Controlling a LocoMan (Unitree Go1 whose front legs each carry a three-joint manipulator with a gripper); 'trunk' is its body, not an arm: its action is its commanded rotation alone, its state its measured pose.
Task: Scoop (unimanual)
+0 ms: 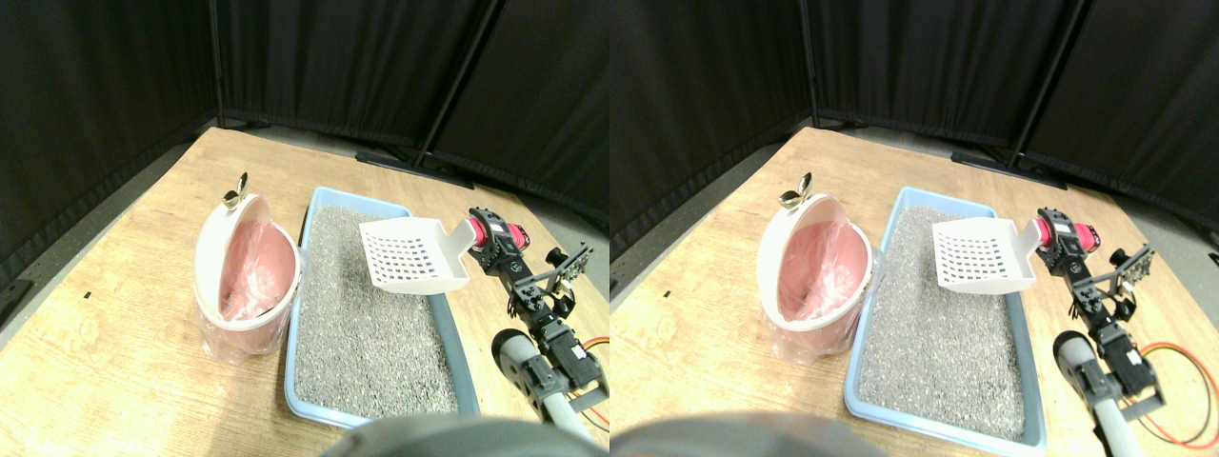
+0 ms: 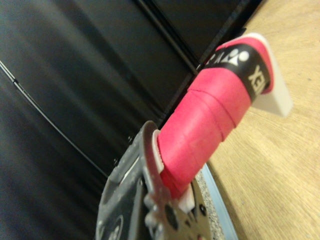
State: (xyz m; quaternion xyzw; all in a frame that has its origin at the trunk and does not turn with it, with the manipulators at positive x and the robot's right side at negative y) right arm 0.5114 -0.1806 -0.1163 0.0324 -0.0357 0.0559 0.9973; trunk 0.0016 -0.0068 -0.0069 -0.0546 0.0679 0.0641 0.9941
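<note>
Right gripper point(image 1: 484, 240) clamped on the pink-wrapped handle point(image 2: 205, 131) of the white slotted scoop point(image 1: 415, 254). Scoop held above the far right part of the blue litter tray point(image 1: 462, 354), apart from the grey litter point(image 1: 367, 324). Pink-lined bin point(image 1: 246, 276) touches tray's left rim.

white slotted scoop point(image 1: 415, 254), pink-wrapped handle point(image 2: 202, 131), blue tray point(image 1: 460, 354), grey litter point(image 1: 367, 324)

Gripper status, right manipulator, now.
Right gripper: shut on the pink-wrapped handle of the white slotted scoop, holding it raised over the litter tray.
</note>
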